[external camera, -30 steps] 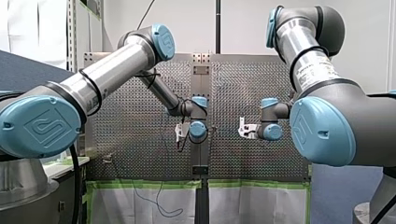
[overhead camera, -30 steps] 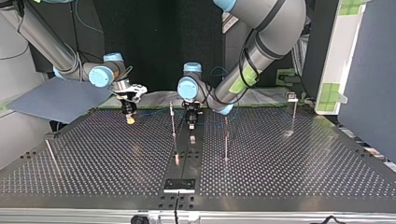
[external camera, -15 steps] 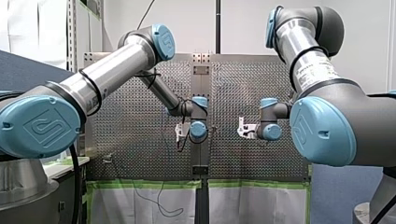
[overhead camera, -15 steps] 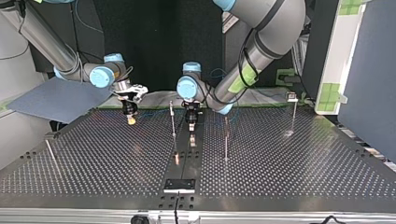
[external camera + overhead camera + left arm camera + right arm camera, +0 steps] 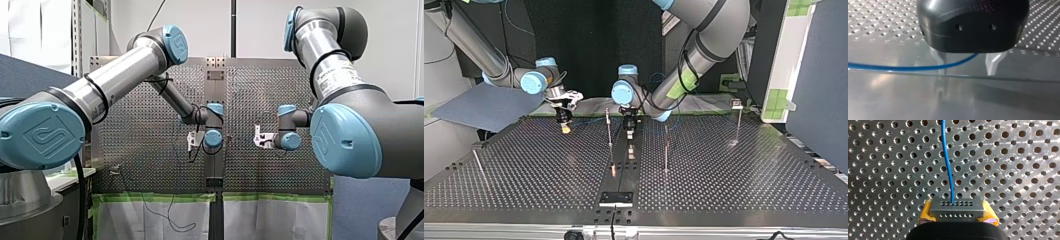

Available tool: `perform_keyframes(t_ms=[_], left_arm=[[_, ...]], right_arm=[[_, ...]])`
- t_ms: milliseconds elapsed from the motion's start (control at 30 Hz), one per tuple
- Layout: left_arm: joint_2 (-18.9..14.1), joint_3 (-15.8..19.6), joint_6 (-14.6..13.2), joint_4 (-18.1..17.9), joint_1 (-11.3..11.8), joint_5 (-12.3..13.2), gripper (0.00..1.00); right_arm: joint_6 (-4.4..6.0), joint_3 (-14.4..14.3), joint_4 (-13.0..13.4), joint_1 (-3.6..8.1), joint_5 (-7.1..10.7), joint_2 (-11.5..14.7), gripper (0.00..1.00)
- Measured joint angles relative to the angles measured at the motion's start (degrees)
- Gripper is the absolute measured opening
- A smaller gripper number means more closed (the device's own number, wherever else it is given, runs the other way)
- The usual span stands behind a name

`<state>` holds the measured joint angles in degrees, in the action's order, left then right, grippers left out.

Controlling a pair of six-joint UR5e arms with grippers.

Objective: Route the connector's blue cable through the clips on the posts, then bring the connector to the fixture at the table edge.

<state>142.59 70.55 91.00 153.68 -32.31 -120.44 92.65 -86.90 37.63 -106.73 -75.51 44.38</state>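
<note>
At the top view's left, the grey connector (image 5: 957, 206) is clamped between the yellow pads (image 5: 926, 213) of my right gripper (image 5: 565, 128), above the perforated table (image 5: 749, 175). Further right, the metal fingers (image 5: 994, 61) of my left gripper (image 5: 966, 71) are spread apart, one crossed by the blue cable (image 5: 898, 67), nothing clamped.

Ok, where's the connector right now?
The connector sits clamped between my right hand's yellow pads, over the table at the top view's left, left of the nearest post.
</note>
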Motion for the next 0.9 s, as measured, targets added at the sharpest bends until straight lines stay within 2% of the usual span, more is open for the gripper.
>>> perform_keyframes(t_ms=[167,533,700,900], left_arm=[[0.0,0.0,-1.1,1.7,-0.2,0.5,1.0],[-0.9,0.7,-1.3,6.5,-2.1,-0.1,1.0],[-2.9,2.7,-1.2,6.0,-2.7,-0.4,1.0],[-6.1,6.0,-1.1,3.4,-2.9,-0.3,1.0]], right_arm=[[0.0,0.0,-0.3,-0.12,0.0,0.0,0.0],[0.0,0.0,-1.0,-0.2,0.0,0.0,0.0],[0.0,0.0,-1.3,-0.21,0.0,0.0,0.0],[0.0,0.0,-1.3,-0.23,0.0,0.0,0.0]])
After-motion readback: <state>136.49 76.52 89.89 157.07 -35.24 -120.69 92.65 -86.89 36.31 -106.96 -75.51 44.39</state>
